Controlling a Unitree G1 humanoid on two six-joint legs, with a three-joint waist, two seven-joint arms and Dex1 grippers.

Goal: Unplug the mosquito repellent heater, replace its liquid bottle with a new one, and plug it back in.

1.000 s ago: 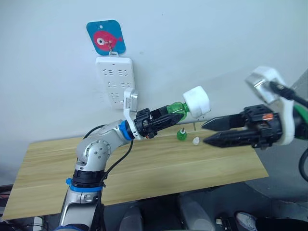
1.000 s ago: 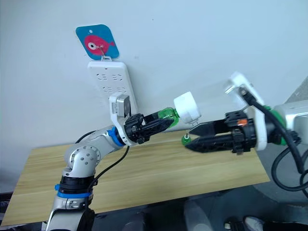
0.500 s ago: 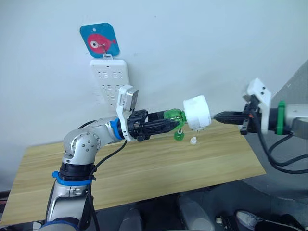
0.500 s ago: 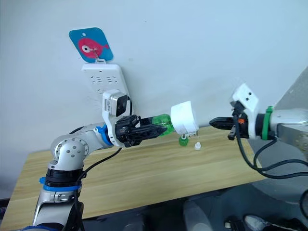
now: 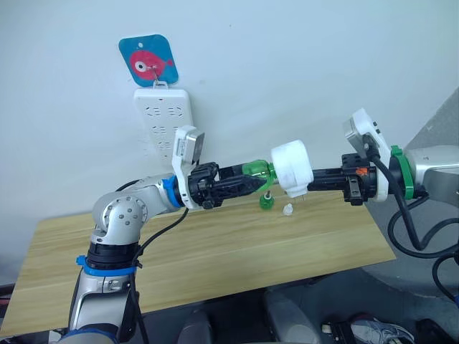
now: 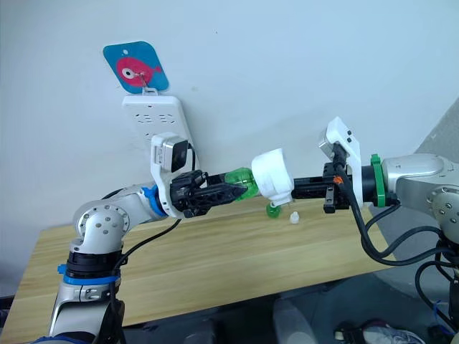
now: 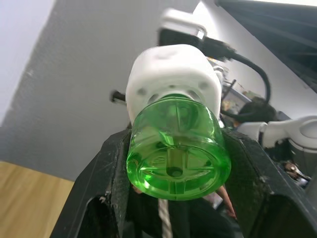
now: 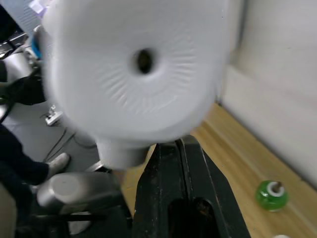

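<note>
**Item count, wall and desk**

- Mosquito repellent heater (image 5: pixel 290 167): 1, white.
- Green liquid bottles: 2. One fitted bottle (image 5: pixel 254 170) joined to the heater; one loose bottle (image 5: pixel 266 201) standing on the desk.
- Small white cap (image 5: pixel 287 210): 1, on the desk just right of the loose bottle.
- Power strip (image 5: pixel 165 120): 1, white, on the far wall.
- Fish sticker (image 5: pixel 148 63): 1, blue with a pink fish, above the strip.
- Desk (image 5: pixel 201 258): 1, wooden.
- Tools: 2, the left tool (image 5: pixel 247 183) and the right tool (image 5: pixel 315 182).
</note>
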